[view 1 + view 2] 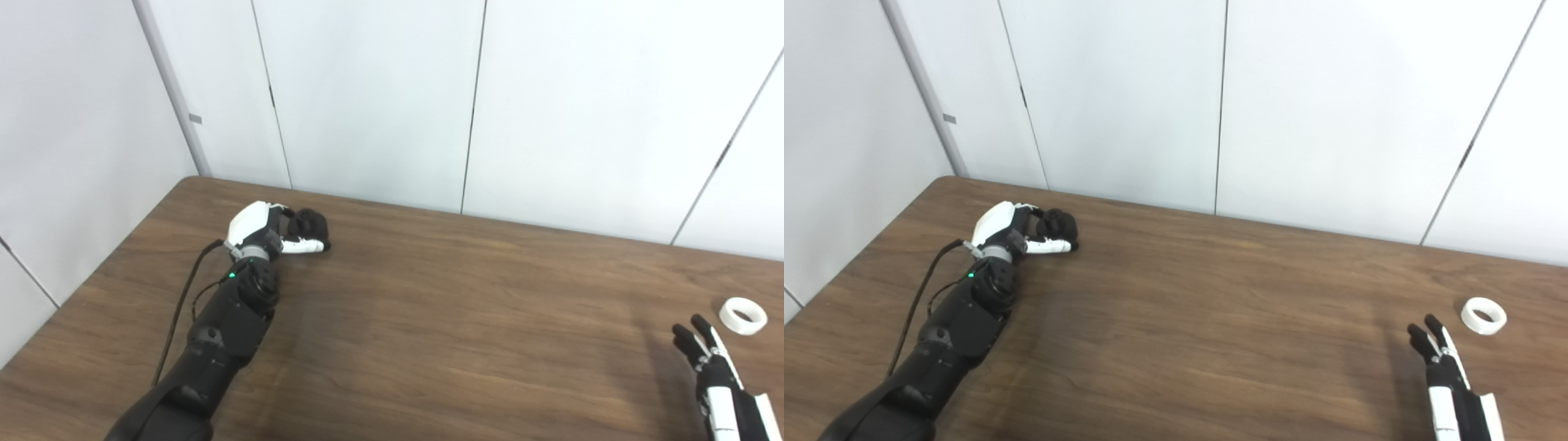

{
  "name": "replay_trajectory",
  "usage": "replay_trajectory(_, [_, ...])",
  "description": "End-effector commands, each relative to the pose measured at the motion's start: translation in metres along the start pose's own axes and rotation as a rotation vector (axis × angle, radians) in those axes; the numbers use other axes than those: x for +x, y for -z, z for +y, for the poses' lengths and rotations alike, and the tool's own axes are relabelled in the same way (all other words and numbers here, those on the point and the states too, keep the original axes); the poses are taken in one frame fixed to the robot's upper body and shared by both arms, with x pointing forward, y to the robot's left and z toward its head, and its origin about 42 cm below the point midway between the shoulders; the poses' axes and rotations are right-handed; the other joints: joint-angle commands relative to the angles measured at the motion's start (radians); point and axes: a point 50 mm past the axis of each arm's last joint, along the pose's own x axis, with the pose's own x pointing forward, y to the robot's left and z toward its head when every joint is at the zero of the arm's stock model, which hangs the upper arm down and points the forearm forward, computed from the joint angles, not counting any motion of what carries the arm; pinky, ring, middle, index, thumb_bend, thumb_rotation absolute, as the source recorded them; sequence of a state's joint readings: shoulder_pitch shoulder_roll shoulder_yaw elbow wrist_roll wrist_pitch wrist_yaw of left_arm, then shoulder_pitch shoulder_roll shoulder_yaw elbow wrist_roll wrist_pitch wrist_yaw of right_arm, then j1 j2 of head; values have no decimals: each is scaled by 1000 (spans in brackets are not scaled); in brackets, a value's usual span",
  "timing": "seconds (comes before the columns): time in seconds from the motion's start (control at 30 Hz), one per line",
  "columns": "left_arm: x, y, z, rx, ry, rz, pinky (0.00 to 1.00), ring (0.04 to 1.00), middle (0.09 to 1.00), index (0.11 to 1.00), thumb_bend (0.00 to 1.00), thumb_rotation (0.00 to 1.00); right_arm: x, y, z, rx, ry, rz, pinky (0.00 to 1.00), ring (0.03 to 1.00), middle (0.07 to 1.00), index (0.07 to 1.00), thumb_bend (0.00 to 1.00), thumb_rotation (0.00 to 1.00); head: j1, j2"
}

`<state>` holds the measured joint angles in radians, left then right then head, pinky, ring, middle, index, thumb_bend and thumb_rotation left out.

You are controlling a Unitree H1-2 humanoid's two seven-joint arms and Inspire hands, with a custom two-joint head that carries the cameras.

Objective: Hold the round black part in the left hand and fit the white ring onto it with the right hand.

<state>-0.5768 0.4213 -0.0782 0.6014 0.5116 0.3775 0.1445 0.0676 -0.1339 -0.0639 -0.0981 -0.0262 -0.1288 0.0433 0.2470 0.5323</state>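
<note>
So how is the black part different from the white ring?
The black part is dark and lumpy; the white ring is pale with a hole through it. The black part sits far left with the left hand wrapped around it; the white ring lies alone at the right, just beyond the right hand, untouched. Both are small and round, but only the white ring is down on the table.

A dark wood-grain table (429,318) stands against white wall panels (367,92) (thin dark seams between them).

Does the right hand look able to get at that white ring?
Probably yes: the white ring lies alone on the table, just beyond the open right hand, with nothing between them.
</note>
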Motion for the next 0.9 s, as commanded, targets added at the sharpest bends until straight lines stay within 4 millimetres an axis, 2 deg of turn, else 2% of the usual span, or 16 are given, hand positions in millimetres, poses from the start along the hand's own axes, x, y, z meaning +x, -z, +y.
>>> replay_trajectory(0.0, [10, -19, 31, -7, -88, -56, 1000, 1000, 945, 770, 960, 373, -14, 14, 9, 33, 3, 52, 1000, 925, 908, 947, 585, 1000, 1, 0])
replay_trajectory(0.23, [9, -19, 31, -6, -85, -69, 1000, 1000, 932, 725, 938, 350, -16, 14, 8, 30, 0, 53, 1000, 927, 908, 946, 584, 1000, 4, 5])
replay_trajectory(0.73, [10, -20, 30, -13, -85, -77, 1000, 988, 920, 740, 927, 334, -17, 13, 6, -6, -1, 58, 1000, 926, 906, 946, 598, 1000, 4, 8])
replay_trajectory(0.87, [9, -21, 30, -12, -97, -82, 1000, 977, 911, 719, 925, 328, -17, 13, 6, 3, -2, 57, 977, 919, 905, 946, 596, 1000, 5, 10])
